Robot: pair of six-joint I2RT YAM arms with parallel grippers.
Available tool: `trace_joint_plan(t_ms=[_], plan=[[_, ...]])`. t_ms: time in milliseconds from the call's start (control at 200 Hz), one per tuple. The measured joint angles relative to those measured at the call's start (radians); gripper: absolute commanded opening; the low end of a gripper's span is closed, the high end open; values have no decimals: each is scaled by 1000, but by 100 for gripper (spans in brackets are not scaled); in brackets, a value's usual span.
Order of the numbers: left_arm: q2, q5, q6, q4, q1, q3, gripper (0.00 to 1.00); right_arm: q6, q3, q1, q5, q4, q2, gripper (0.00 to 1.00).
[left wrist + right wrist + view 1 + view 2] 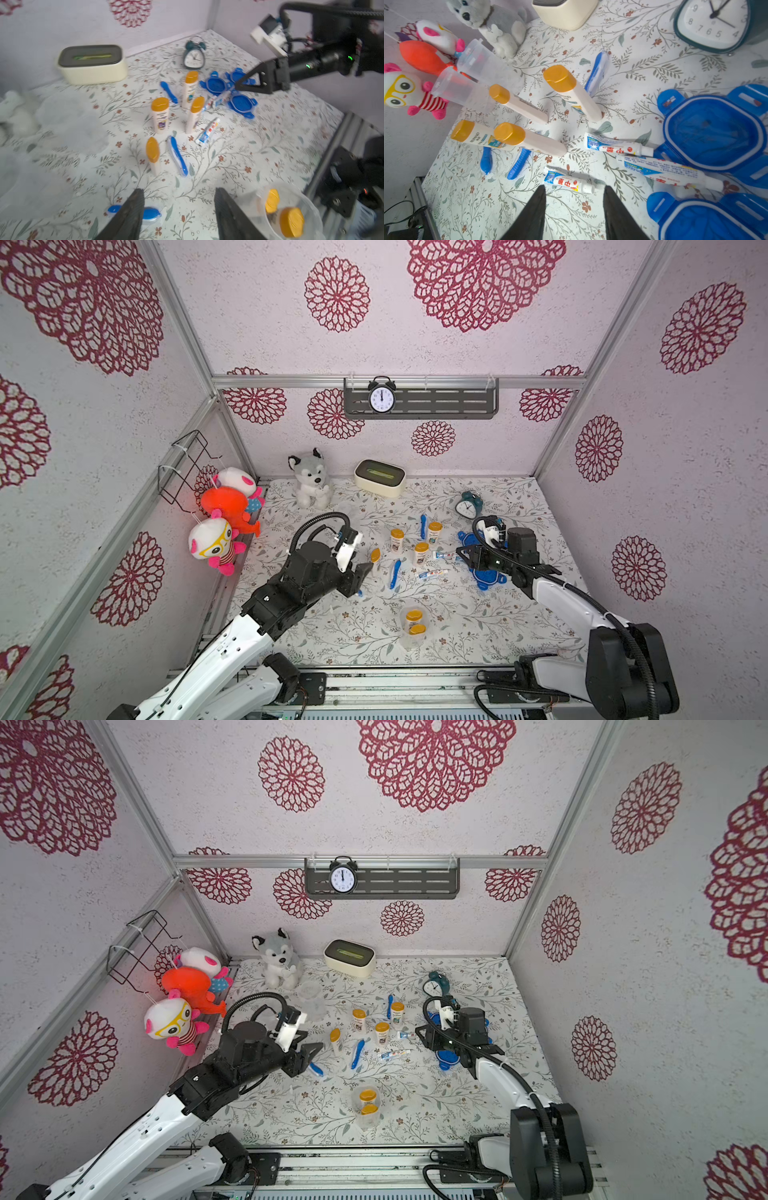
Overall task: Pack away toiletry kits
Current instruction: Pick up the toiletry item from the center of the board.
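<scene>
floral table [332,635], two bottles [414,616] inside clear cup [411,644], left gripper [178,190] parted

We observe a floral-covered table [457,614]. Far side: husky plush [309,481], tissue box [379,477], teal clock [468,504]. Centre: upright bottles [397,540], toothbrushes [395,572], toothpaste tubes [432,573]. Right: blue lids [484,577]. Near: clear cup [412,628].

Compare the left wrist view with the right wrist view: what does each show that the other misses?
Only the left wrist view shows the clear cup holding two bottles, and the right gripper over the blue lids.
Only the right wrist view shows the three plush toys by the side wall.
Both show the four standing bottles, the toothpaste tubes, the blue toothbrushes, the teal clock and the tissue box.
</scene>
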Motion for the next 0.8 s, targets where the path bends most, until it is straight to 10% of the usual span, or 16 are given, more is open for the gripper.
trace_joint_plan(t_ms=[340, 801], plan=[[246, -256, -459, -174, 99, 119, 46, 33, 40, 3, 118, -121, 4, 46], [597, -254, -855, -350, 88, 195, 60, 123, 34, 5, 41, -137, 39, 46]])
